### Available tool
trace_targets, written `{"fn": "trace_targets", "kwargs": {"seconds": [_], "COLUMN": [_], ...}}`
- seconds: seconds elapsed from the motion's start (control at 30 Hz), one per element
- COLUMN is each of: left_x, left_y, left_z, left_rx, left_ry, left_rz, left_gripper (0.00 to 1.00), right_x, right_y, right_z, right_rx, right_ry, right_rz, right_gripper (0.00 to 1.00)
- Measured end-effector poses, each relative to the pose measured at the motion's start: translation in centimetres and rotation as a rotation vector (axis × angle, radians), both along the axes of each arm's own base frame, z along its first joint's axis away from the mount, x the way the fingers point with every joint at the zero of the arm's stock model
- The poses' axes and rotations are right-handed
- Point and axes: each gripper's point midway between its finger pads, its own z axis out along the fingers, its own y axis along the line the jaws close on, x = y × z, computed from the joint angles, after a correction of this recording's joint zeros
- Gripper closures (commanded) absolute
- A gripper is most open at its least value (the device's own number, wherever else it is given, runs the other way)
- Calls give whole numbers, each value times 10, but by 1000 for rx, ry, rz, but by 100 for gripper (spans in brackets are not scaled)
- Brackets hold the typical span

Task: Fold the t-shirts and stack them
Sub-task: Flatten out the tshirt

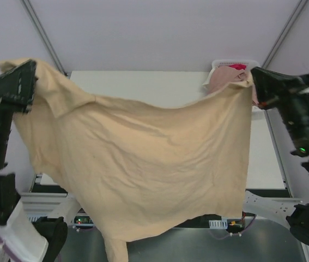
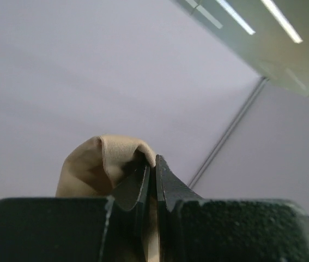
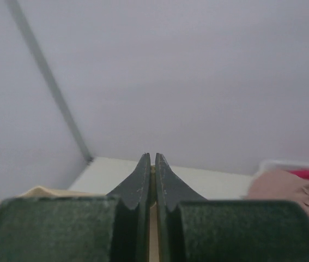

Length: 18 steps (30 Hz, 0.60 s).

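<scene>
1. The left jaws are pinched shut on a bunched edge of the tan t-shirt (image 2: 102, 158). The right jaws are pressed together too, with a sliver of tan cloth between them.
2. The shirt hangs spread wide between both arms, lifted above the bench (image 1: 143, 82).
3. It shows no fold yet. I judge it must be laid flat first.
4. Pink t-shirts (image 1: 222, 81) lie heaped in the white basket (image 1: 236, 63) at the far right. No stack is visible, so nearly all the work remains.

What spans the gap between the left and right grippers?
The tan t-shirt hangs spread between them, its top edge pinched by the left gripper at one end and the right gripper at the other; the top external view shows it.
</scene>
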Motion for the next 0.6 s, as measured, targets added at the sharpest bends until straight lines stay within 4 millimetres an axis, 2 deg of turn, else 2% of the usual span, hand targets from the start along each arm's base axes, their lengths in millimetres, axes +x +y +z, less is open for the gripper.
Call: {"fn": "trace_targets", "kwargs": {"seconds": [0.1,0.17,0.2,0.23,0.27,0.3,0.33,0.37,0.4,0.43,0.47,0.5,0.53,0.57,0.6], "left_x": [102,178,223,252,281,319,347,381,401,420,430,432,429,422,414], "left_y": [3,5,8,10,14,18,21,22,22,23,24,24,25,26,27], "left_z": [-40,-88,-124,-150,-180,-224,-260,-310,-349,-402,-446,-477,-510,-531,-543], "left_rx": [22,36,45,57,67,86,119,143,165,195,215,227,239,250,261], "left_ry": [198,369,480,552,628,731,812,915,993,1101,1190,1262,1347,1407,1451], "left_rz": [19,32,47,58,73,91,104,99,95,84,75,68,59,54,53], "left_gripper": [94,86,78,59,18,1,1,1,1,0,1,1,1,1,1], "right_x": [70,119,155,176,198,223,246,269,288,304,314,320,320,317,310], "right_y": [18,30,32,32,32,33,32,33,33,34,34,34,34,35,39], "right_z": [-50,-95,-135,-161,-191,-226,-262,-298,-335,-373,-404,-432,-450,-464,-471], "right_rx": [-126,-217,-273,-302,-334,-357,-373,-378,-383,-391,-392,-400,-406,-415,-430], "right_ry": [133,238,331,392,460,535,610,687,769,854,926,991,1036,1076,1104], "right_rz": [-209,-294,-349,-375,-386,-380,-378,-360,-340,-310,-284,-261,-244,-225,-199], "right_gripper": [99,99,94,92,88,74,64,52,34,26,18,7,2,3,3]}}
